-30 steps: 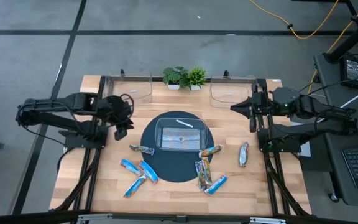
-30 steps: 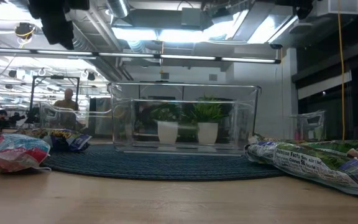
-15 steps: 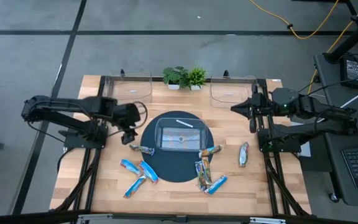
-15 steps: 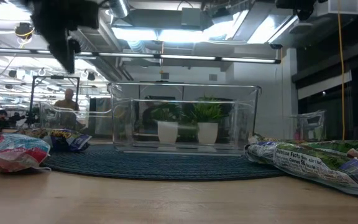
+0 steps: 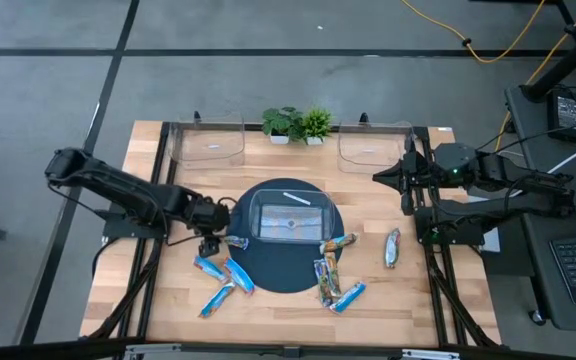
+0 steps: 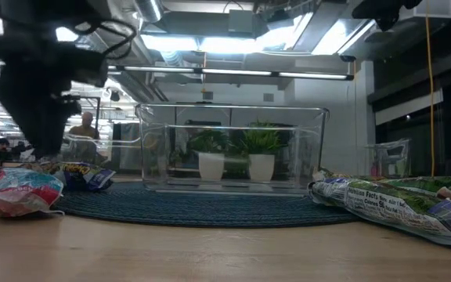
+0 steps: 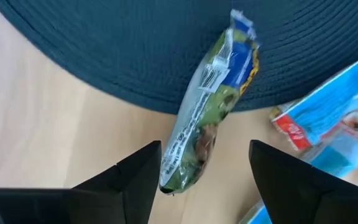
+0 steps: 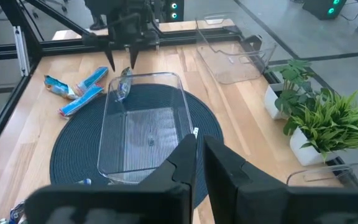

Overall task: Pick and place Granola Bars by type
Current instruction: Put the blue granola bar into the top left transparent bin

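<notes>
On the left of the wooden table point(image 5: 168, 300), the left arm reaches in toward the round dark mat point(image 5: 268, 275). The left gripper point(image 5: 209, 243) hangs low at the mat's left edge with its two fingers spread apart and nothing between them. In the left wrist view a green-and-blue granola bar point(image 7: 211, 109) lies directly ahead of the spread fingers point(image 7: 135, 177), half on the mat and half on the bare wood, its near end sitting in the gap between the fingertips; whether they touch it cannot be told. Just beside it, three blue bars point(image 5: 224, 281) lie on the wood at the mat's lower left.

At the mat's centre stands a clear plastic bin point(image 5: 289, 218). Two more clear bins point(image 5: 211, 146) stand at the table's back edge, one on each side of two small potted plants point(image 5: 297, 124).

Right of the centre bin, a cluster of multicoloured bars point(image 5: 332, 262) lies across the mat's lower right edge, with a blue one at its lower end. Farther right, a single grey-silver bar point(image 5: 393, 247) lies alone on the wood.

The right gripper point(image 5: 406, 182) waits above the table's right rear, its fingers pressed together and holding nothing.
</notes>
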Controlling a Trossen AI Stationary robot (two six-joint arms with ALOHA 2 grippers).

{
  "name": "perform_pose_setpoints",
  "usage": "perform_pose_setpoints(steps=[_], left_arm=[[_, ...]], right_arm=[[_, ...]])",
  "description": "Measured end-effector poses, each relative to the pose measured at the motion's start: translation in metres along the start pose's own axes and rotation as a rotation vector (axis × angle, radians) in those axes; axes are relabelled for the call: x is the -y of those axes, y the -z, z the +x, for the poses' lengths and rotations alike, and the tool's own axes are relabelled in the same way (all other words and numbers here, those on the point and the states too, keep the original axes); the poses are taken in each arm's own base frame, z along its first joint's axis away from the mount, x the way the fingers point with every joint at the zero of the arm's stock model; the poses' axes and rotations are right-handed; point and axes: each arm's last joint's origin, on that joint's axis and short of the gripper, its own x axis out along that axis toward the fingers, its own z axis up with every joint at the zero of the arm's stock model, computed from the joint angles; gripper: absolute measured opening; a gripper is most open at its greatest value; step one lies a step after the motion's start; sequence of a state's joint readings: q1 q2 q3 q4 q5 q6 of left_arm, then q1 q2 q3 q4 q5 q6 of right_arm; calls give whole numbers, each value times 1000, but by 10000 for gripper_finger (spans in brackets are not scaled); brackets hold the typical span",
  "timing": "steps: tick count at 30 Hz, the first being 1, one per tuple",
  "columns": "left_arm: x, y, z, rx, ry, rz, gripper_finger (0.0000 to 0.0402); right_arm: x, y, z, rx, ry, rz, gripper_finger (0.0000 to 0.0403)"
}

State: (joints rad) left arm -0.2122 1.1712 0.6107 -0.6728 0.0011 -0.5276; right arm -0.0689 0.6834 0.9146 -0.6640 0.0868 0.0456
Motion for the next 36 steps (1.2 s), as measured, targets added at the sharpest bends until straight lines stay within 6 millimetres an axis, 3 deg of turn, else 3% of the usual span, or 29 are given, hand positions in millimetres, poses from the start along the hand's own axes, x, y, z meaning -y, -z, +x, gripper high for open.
perform_pose_setpoints(steps=[13, 22, 29, 36], left_arm=[[4, 5, 33, -64, -119, 34, 206], [6, 3, 42, -82, -114, 9, 124], [10, 3, 34, -74, -59, -10, 59], [20, -8, -7, -8, -50, 19, 40]], right_arm=[[0, 0, 0, 0, 1, -1, 32], [0, 0, 0, 0, 1, 2, 32], [0, 0, 0, 0, 1, 0, 32], [0, 0, 0, -1, 0, -2, 32]])
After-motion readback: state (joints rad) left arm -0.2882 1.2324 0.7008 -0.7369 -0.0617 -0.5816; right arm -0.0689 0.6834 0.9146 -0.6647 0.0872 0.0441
